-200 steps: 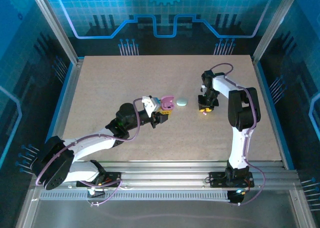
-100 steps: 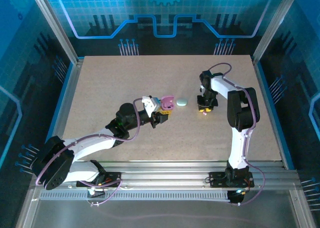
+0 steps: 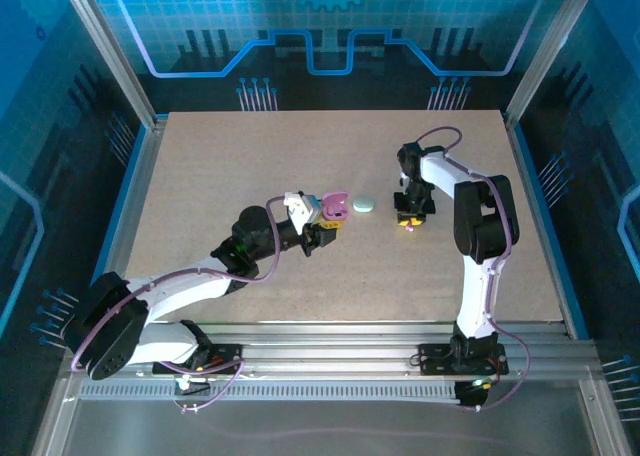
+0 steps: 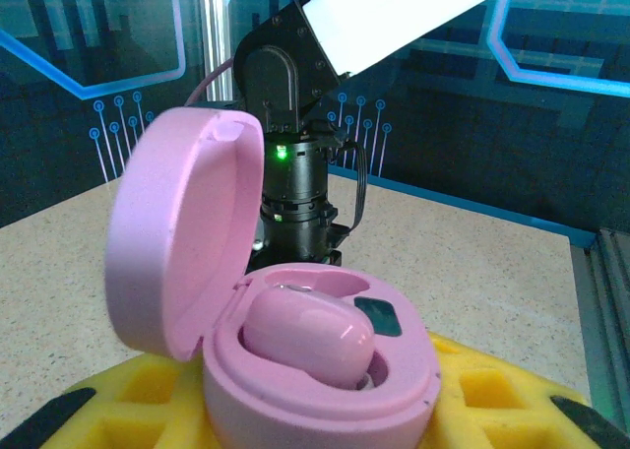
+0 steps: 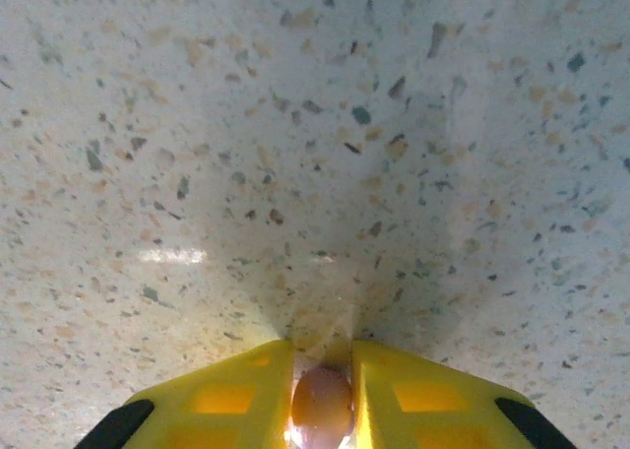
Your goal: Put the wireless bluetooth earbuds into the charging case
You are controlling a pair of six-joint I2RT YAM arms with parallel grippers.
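Camera up top: left gripper (image 3: 325, 232) is clamped on the open pink case (image 3: 334, 208), arm stretched well above the table (image 3: 220, 166). Right gripper (image 3: 409, 219) points straight down, well apart from it, past a green case (image 3: 363, 205).

Left wrist: lid (image 4: 172, 242) tipped back, one seated bud (image 4: 307, 336), free pocket (image 4: 380, 319) beside it.

Right wrist: fingers (image 5: 236, 400) part open around the earbud (image 5: 322, 402), just over the table. I'd close, lift, carry it over the free pocket, match its tilt, then press in gently.

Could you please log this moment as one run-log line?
left claw: shut on open pink case | seated earbud: one, inside case | right claw: part open around second earbud
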